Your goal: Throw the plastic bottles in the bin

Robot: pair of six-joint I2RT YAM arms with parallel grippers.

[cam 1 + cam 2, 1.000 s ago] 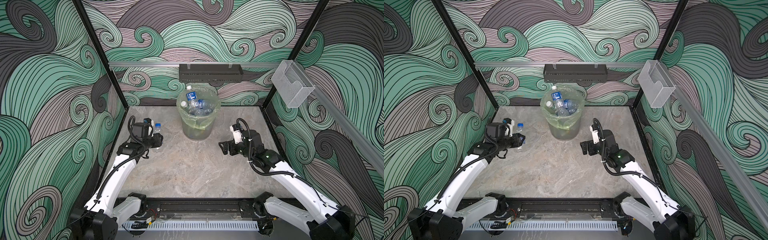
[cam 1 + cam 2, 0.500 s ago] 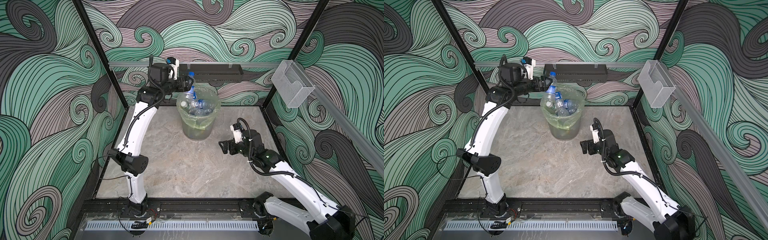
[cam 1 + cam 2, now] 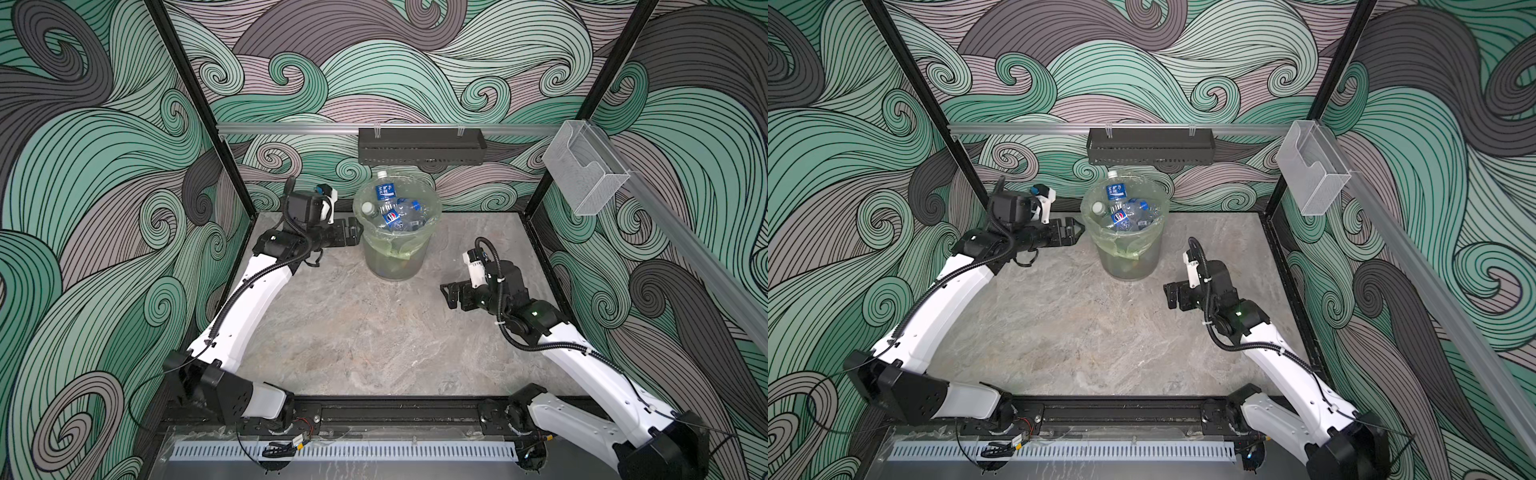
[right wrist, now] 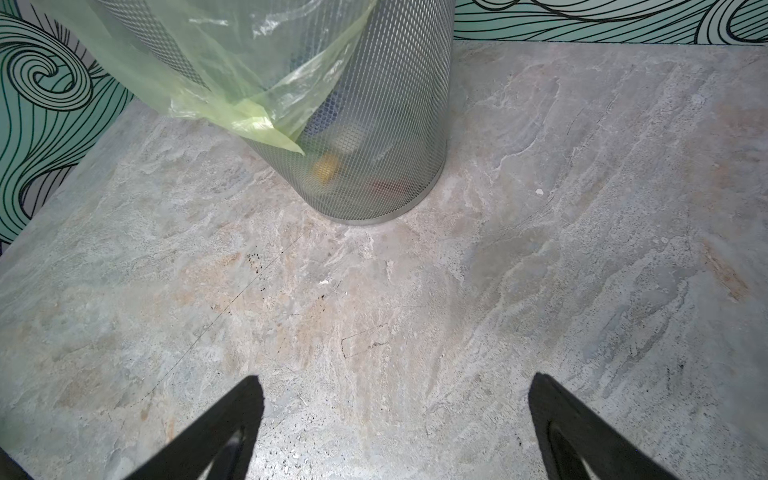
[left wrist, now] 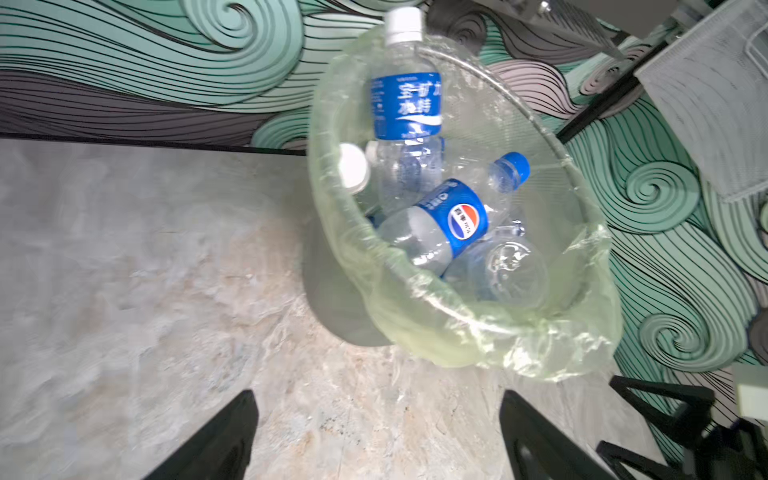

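Observation:
The bin (image 3: 390,262) (image 3: 1129,259) is a round grey mesh bucket lined with a yellow-green bag, standing at the back middle of the table. Several clear plastic bottles lie heaped inside. A tall one with a blue label (image 3: 386,194) (image 5: 405,108) sticks up above the rim, and a Pepsi-labelled one (image 5: 440,224) lies on top. My left gripper (image 3: 358,232) (image 3: 1080,232) (image 5: 377,395) is open and empty, just left of the bin above its rim. My right gripper (image 3: 446,296) (image 3: 1168,295) (image 4: 395,376) is open and empty, low over the table right of the bin (image 4: 395,104).
A black perforated tray (image 3: 422,145) hangs on the back rail above the bin. A light grey mesh basket is fixed to the right wall rail. The marble table (image 3: 374,340) has patterned walls on three sides and a black rail along the front.
My left gripper carried a bottle from the left of the table up over the bin, let it go, and has come down beside the bin, open. The right arm has not moved.

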